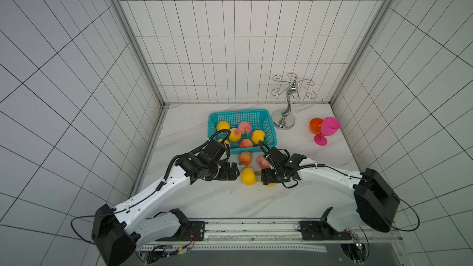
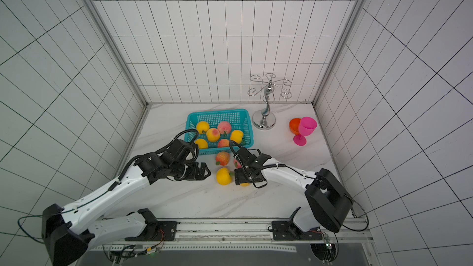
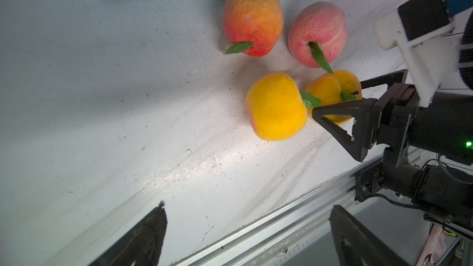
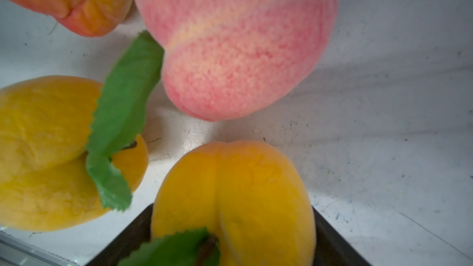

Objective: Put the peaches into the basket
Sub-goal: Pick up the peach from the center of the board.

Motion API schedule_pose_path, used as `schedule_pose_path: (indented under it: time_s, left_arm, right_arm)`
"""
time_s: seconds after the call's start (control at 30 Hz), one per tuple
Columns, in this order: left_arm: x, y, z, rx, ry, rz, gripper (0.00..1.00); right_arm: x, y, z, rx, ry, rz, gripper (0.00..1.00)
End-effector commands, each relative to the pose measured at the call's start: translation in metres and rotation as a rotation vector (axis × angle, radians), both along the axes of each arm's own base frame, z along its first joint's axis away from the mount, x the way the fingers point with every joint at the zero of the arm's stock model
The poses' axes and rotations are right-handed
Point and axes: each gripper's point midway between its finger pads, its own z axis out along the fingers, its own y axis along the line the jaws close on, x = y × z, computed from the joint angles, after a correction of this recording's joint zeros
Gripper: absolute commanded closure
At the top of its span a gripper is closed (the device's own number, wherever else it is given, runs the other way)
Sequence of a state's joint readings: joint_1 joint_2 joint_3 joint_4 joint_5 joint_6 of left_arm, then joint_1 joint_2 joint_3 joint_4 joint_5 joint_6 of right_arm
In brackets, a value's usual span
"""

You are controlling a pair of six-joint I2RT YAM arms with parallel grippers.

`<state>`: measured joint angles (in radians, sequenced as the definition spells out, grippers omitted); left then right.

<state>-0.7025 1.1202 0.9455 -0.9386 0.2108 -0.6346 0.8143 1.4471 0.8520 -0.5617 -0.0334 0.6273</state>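
Six peaches (image 1: 235,134) are noted in the basket (image 1: 256,117), one half hidden by the left arm (image 1: 199,162). A yellow peach (image 3: 325,90), barely seen from above, is clamped by the right gripper (image 3: 337,97). The left gripper (image 3: 248,207) is held wide, empty.

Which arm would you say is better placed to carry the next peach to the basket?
Right. The right gripper has a yellow peach between its jaws, apparently gripped. The left gripper hangs open and empty beside a second yellow peach.
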Motion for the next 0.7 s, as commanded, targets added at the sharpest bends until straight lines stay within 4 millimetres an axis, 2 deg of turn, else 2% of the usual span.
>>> schedule_pose_path:
  time_s: [0.0,0.17,0.33,0.67]
  left_arm:
    - [0.004,0.000,0.001,-0.002,-0.016,0.000,0.03]
    - [0.005,-0.001,0.001,-0.005,-0.019,-0.002,0.03]
    - [0.007,-0.001,0.004,-0.010,-0.028,0.000,0.03]
    - [0.010,0.000,0.009,-0.022,-0.047,0.005,0.02]
  right_arm:
    - [-0.008,-0.011,0.002,-0.023,-0.004,-0.011,0.19]
    - [-0.009,-0.015,0.015,-0.022,-0.024,-0.015,0.19]
    - [-0.004,-0.015,0.036,-0.018,-0.060,-0.016,0.18]
    - [0.026,0.000,0.103,0.002,-0.173,0.022,0.18]
